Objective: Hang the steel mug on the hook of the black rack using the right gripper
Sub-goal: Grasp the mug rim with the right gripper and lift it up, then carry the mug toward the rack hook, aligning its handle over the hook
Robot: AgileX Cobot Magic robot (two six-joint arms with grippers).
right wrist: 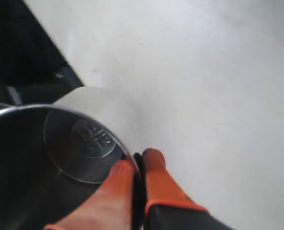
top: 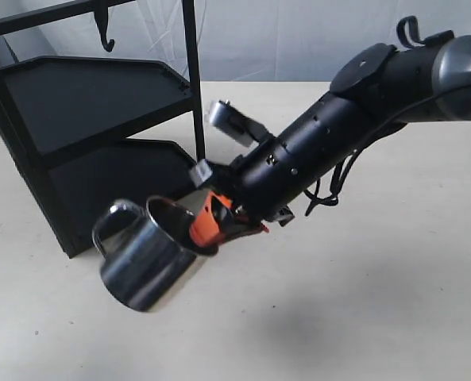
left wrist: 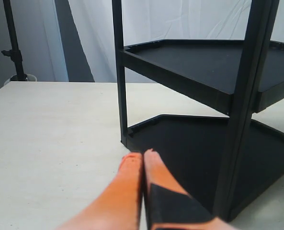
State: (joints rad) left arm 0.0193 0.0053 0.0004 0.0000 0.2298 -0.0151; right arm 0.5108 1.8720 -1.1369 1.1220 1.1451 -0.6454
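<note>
Steel mug [top: 152,258] hangs tilted in the air above the pale table [top: 362,302], its mouth turned up toward my right arm and its looped handle [top: 110,221] on the far side from my fingers. My right gripper [top: 211,222] has its jaws clamped on the mug's rim, one orange finger inside the cup and one outside against the wall. My right wrist view shows what the exterior view hides: the stamped mark on the mug's inner base [right wrist: 91,136] and my two fingertips [right wrist: 153,160] nearly meeting across the thin rim. The black rack [top: 84,119] stands just behind the mug, and only the exterior view shows the hook [top: 102,32] hanging from its top bar, well above the mug and apart from it. My left gripper [left wrist: 142,158] shows only in its own wrist view, jaws pressed together on nothing, pointing at the rack's lower shelf [left wrist: 194,143].
</note>
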